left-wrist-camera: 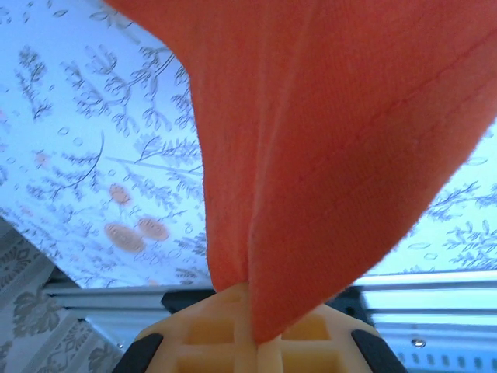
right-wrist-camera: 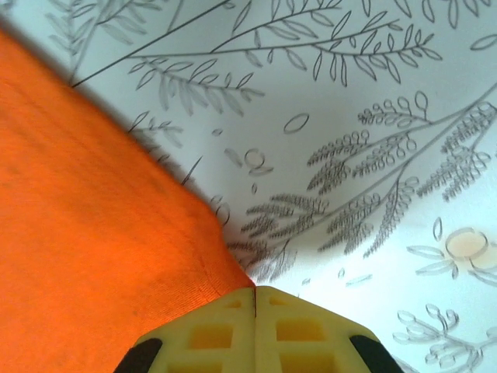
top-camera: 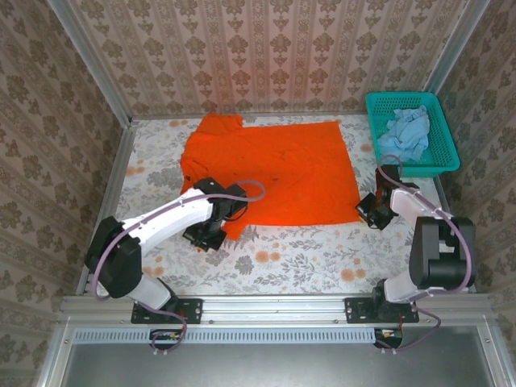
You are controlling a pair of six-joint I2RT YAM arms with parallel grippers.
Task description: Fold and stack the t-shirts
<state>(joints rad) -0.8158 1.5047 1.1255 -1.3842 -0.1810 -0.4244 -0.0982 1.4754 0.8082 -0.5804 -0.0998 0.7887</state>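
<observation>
A: Where do the grips stand?
B: The left pincer [left-wrist-camera: 252,317] is closed tight on the near hem of the orange t-shirt [top-camera: 274,161], cloth rising straight out of its pads. The right pincer [right-wrist-camera: 255,299] is closed too, and seems to nip the other near corner, which sits just left of its tips
A: And the rest?
B: The shirt spreads flat on the worktop [top-camera: 306,258] beyond both pincers; the pale blue t-shirt [top-camera: 407,131] lies in the basket [top-camera: 427,169] past the right one
A: So, the fold?
B: I'd lift both corners evenly, carry them away together over the far hem, keeping the edge taut
</observation>
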